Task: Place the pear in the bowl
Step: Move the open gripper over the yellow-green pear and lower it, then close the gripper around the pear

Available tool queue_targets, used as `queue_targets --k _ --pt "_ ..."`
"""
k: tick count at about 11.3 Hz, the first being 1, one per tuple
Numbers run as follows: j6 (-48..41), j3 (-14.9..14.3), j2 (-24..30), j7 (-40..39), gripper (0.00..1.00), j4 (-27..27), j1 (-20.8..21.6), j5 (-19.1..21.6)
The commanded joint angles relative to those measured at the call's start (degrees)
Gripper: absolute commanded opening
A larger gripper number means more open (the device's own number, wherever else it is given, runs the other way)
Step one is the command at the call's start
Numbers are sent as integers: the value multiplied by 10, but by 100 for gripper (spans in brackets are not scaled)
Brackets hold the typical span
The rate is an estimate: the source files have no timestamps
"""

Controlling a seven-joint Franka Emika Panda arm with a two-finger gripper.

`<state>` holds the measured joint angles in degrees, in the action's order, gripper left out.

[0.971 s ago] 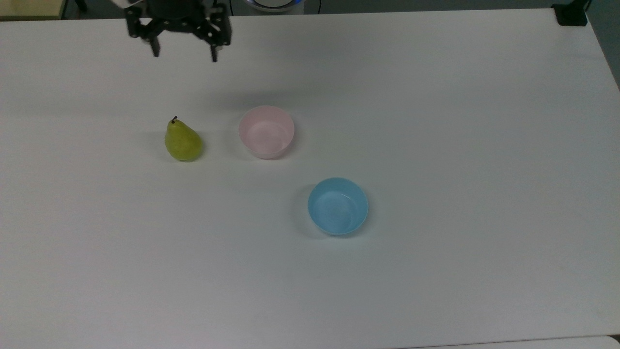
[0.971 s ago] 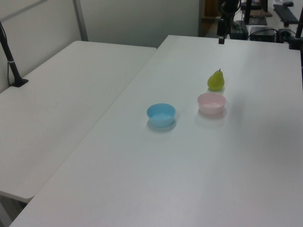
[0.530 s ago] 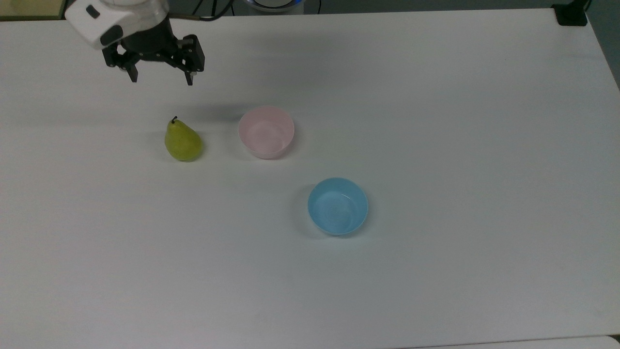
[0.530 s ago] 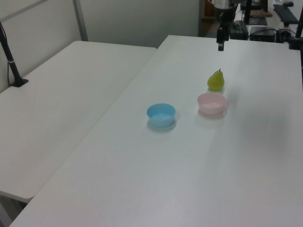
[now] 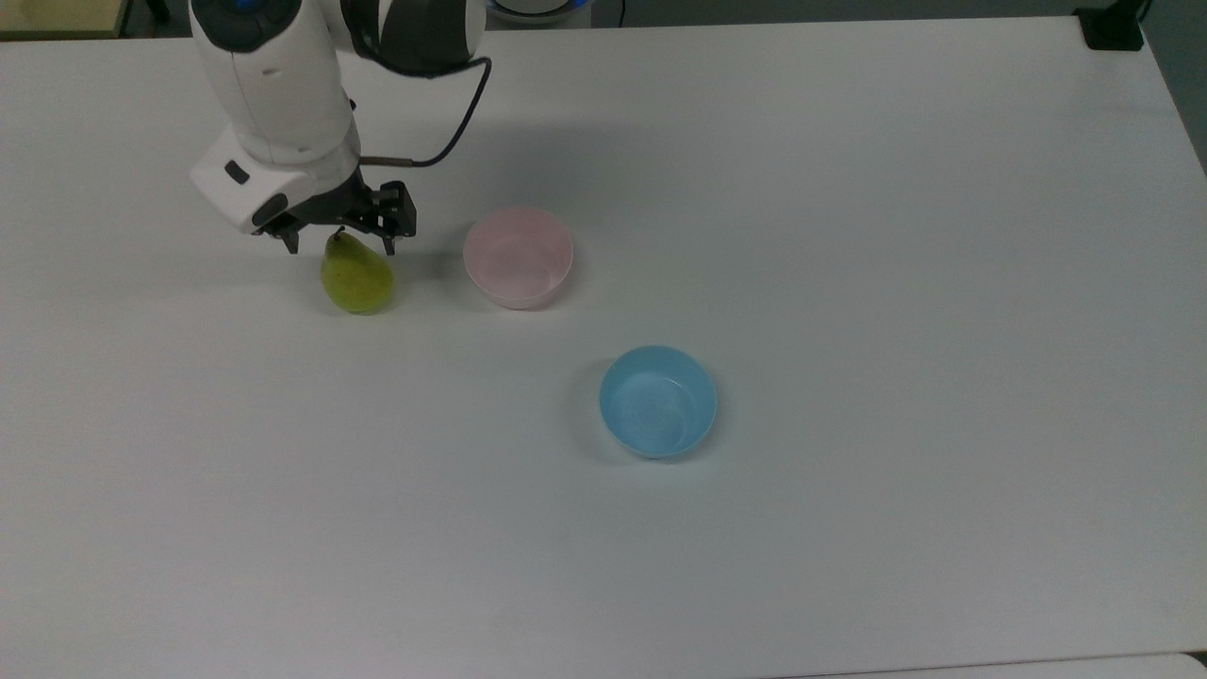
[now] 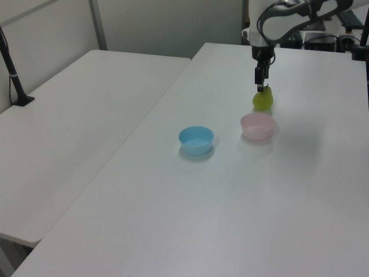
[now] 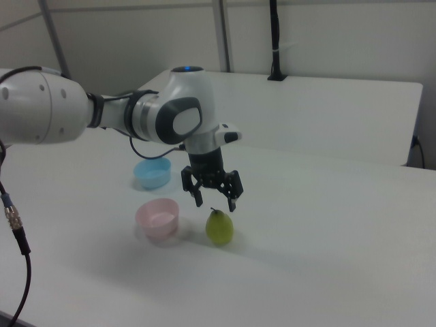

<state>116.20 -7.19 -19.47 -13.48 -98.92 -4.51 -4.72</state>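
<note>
Right now the pear (image 5: 357, 279) stands upright on the white table (image 5: 849, 236), stem up, just beside the pink bowl (image 5: 518, 256) on the top view's left, the two apart. Above it hangs the gripper (image 7: 214, 199), fingers spread wide, tips level with the stem and still just above the narrow neck without touching it. To grip well, I'd say it should sink lower so the fingers close around the fat belly rather than the tapering top, where a smooth fruit would likely squirt free. It should come down centred too, since a nudge from one finger could topple the pear. A light blue bowl (image 5: 658, 401) sits further off, well apart from both; it isn't the target. The tabletop is plain and matte. In the left view a second white table (image 6: 69, 115) adjoins it, with pale partition walls (image 6: 167, 23) behind.
</note>
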Motion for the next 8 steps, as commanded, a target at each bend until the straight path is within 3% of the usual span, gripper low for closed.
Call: queue_targets --k 1,7,8 --pt "47 -1 -14 -15 100 -25 1 -16" --pt "68 -1 -43 -15 99 -32 1 -17" --pt "68 -1 -43 -16 86 -32 1 -20"
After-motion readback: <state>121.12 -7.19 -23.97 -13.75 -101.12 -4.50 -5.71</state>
